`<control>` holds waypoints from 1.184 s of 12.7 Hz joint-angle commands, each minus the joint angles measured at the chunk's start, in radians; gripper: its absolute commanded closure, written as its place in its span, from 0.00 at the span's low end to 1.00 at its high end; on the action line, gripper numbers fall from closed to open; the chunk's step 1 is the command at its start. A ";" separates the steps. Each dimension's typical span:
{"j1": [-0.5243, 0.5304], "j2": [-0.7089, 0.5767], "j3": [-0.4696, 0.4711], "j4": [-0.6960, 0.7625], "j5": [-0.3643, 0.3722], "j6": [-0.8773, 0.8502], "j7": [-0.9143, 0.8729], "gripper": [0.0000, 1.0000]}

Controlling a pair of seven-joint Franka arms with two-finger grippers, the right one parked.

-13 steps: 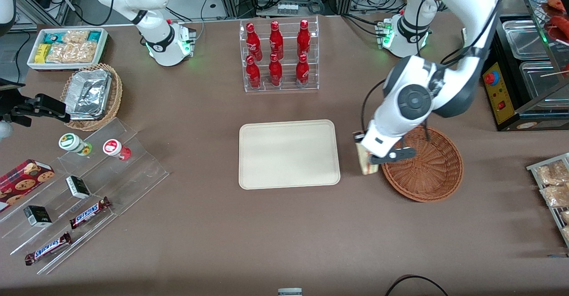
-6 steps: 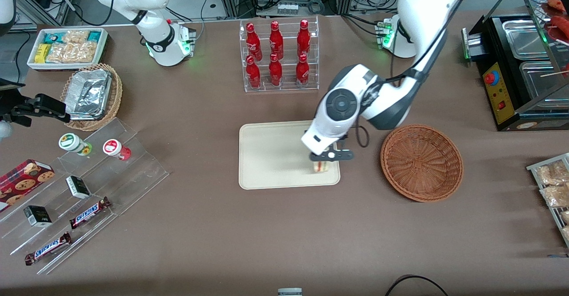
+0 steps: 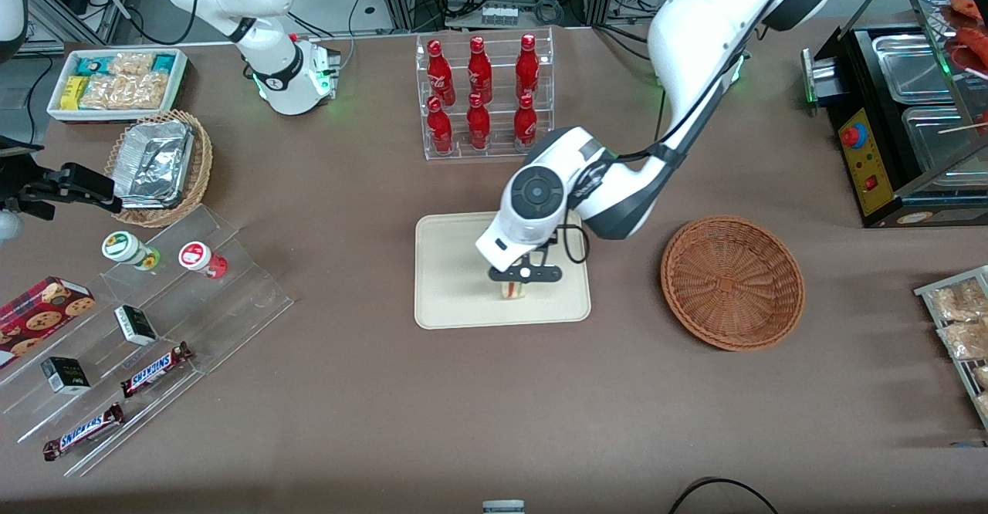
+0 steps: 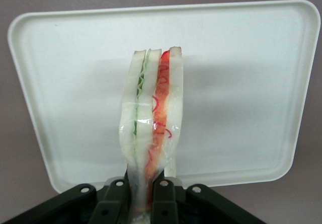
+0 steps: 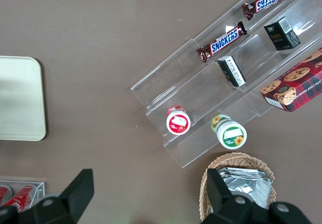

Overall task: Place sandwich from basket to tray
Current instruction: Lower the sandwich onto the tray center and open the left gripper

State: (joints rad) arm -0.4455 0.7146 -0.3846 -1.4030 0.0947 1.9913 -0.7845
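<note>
A: Where is the gripper (image 3: 512, 289) seen?

B: In the front view it is found just right of the frame's centre, over the tray (image 3: 455, 298). It is held above the half of the tray nearer the working arm's end of the table, close to the rim nearest the front camera.

A: How are the fingers (image 4: 163, 194) set?

B: They are drawn in narrowly and clamped on the sandwich (image 4: 151, 128). In the wrist view the two dark fingers are seen pressed against the bread at its base, one on each flat face.

A: And how is the sandwich held?

B: It is held on edge, with its slices upright. A green layer and a red layer are seen between the pale slices, and a clear wrap is seen around it. In the front view only a small part of the sandwich (image 3: 512, 291) is shown below the black gripper body. It is seen against the tray (image 4: 241, 78) in both views; whether it is touching the tray's floor cannot be told.

A: Where is the basket (image 3: 732, 282)?

B: It is seen at the right of the front frame, on the brown table (image 3: 386, 406), apart from the tray and toward the working arm's end. Nothing is seen lying in it.
</note>
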 commanded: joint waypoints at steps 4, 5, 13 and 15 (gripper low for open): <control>-0.129 0.088 0.104 0.136 0.014 -0.035 -0.107 1.00; -0.145 0.094 0.125 0.136 0.014 -0.035 -0.113 1.00; -0.151 0.124 0.128 0.140 0.011 -0.025 -0.147 0.54; -0.153 0.123 0.128 0.139 0.011 -0.025 -0.157 0.00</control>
State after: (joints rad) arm -0.5773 0.8233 -0.2687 -1.3036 0.0950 1.9869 -0.9092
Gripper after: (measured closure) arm 0.784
